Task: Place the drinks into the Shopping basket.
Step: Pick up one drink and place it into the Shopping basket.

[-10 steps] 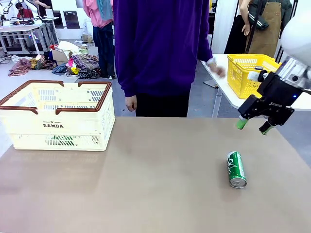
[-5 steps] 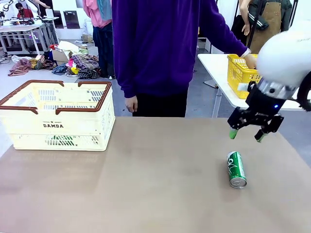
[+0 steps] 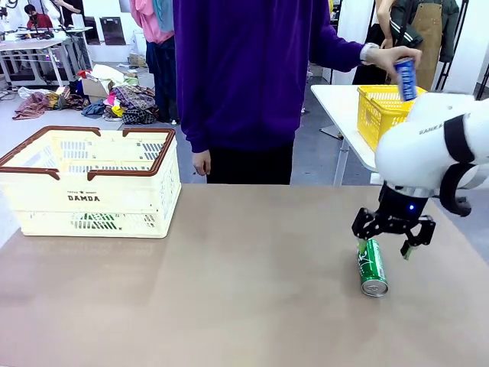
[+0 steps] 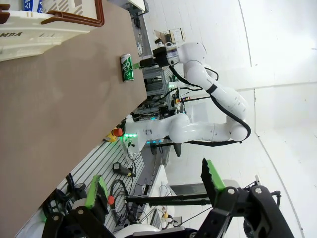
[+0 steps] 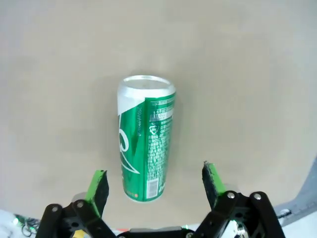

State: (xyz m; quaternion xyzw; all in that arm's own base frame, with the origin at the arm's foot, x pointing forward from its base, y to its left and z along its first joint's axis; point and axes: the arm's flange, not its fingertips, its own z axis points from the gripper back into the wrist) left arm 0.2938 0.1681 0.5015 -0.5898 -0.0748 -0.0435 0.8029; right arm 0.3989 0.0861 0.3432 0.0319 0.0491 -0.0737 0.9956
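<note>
A green can lies on its side on the brown table, right of centre. My right gripper hovers open just over its far end; in the right wrist view the can lies between the spread green fingertips, untouched. The person's hand holds a blue can up above the yellow basket. The cream Shopping basket stands at the table's left, far from the can. My left gripper is open and holds nothing, aimed away from the table, with the green can and Shopping basket far off.
A small yellow basket sits on a white side table behind my right arm. The person in purple stands at the far edge, the other hand hanging at the side. Bare tabletop lies between the Shopping basket and the can.
My right gripper dropped down and leftward, from beside the yellow basket to just above the green can. The person's hand reached into the yellow basket and lifted out a blue can.
</note>
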